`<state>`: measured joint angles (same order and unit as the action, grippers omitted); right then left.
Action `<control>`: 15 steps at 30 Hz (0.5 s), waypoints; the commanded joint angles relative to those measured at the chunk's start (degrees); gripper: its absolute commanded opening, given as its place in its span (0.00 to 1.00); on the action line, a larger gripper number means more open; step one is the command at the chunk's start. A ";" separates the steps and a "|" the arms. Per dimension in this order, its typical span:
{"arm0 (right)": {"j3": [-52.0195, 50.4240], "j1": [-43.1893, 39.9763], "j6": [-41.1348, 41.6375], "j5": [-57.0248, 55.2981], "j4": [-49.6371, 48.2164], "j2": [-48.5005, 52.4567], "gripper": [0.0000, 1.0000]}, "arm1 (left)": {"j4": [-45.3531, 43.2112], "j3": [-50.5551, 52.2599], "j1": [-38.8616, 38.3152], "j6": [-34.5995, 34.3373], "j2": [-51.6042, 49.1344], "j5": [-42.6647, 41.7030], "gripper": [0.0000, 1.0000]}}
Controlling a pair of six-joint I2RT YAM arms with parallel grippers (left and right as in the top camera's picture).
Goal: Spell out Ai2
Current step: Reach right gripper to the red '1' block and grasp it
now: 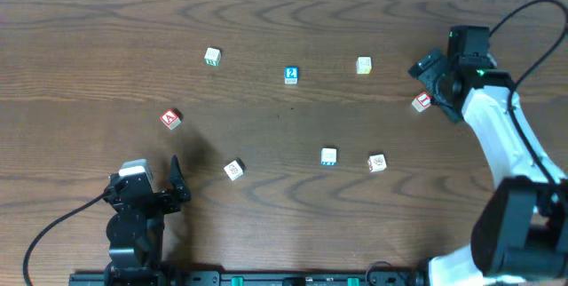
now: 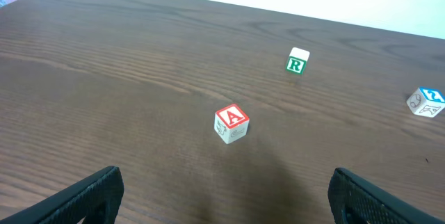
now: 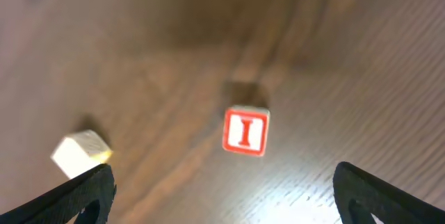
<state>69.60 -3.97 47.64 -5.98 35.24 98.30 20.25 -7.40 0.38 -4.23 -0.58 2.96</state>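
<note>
- The right fingers (image 3: 76,195) are spread wide. One tip shows in each lower corner of the right wrist view, and they hold nothing.
- Ahead of the gap between them lies the I block (image 3: 245,131), its red letter facing up. It rests flat on the surface (image 3: 361,78) and touches neither finger.
- To the left in that view sits a pale block (image 3: 80,152) with a yellowish edge, apart from the I block.
- From overhead, the I block (image 1: 422,102) lies just beside the dark head of the right arm (image 1: 497,117), toward the right end of the surface.
- The left fingers (image 2: 90,195) are also spread wide and empty.
- Ahead of them and well clear sits the A block (image 2: 231,124), with its red A on top. The R block (image 2: 297,62) with a green letter lies beyond it, and the 2 block (image 2: 426,101) with blue print is at the right edge.
- From overhead, the A block (image 1: 170,119) lies beyond the left arm (image 1: 133,219). The 2 block (image 1: 291,75) sits between the R block (image 1: 212,56) and the pale block (image 1: 364,65) in a loose far row.
- Three near blocks (image 1: 328,156) lie closer to the arms, their faces too small to read.
- The A, I and 2 blocks lie well apart from each other and are not lined up.
</note>
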 commanded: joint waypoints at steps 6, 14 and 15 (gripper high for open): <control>0.92 -0.35 2.54 5.88 2.51 7.32 0.99 | 0.42 1.25 0.35 0.20 0.33 0.00 0.95; 0.92 -0.96 1.18 3.65 0.02 10.08 0.99 | 0.39 1.25 0.35 0.17 0.33 0.00 0.95; 0.92 -1.11 0.61 3.63 -0.76 10.25 0.98 | 0.39 1.25 0.35 0.20 0.33 0.00 0.95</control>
<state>69.60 -3.97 49.04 -1.23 35.27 107.74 20.25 -7.40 0.38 -4.23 -0.58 2.96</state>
